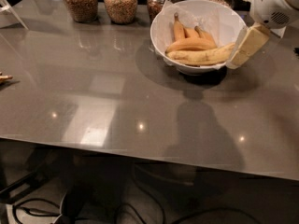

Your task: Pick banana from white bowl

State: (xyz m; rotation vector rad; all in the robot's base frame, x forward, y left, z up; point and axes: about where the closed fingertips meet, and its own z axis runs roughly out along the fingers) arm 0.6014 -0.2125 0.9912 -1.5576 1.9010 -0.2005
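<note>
Nearest me, I am seeing the grey worktop [117, 106], glossy and throwing back the ceiling lights. Further in, the white bowl [154, 31] is sitting toward the right. The banana [201, 56], the long pale speckled one, is lying across the bowl's front, on the near side of the shorter orange-yellow bananas [189, 44] and below the crinkled paper lining [205, 17]. The tool [247, 45] is hanging just beside the bowl's right rim, close to the banana's right end. It is spread wide, but I cannot tell whether it is touching the rim. I am judging the step in hand to be the reach. To do it well, I am planning to lift over the rim and come down across the banana's middle, square to its length, without nudging the bowl or catching the paper. Beyond, glass jars [120, 3] are standing along the far edge, one just behind the bowl.
</note>
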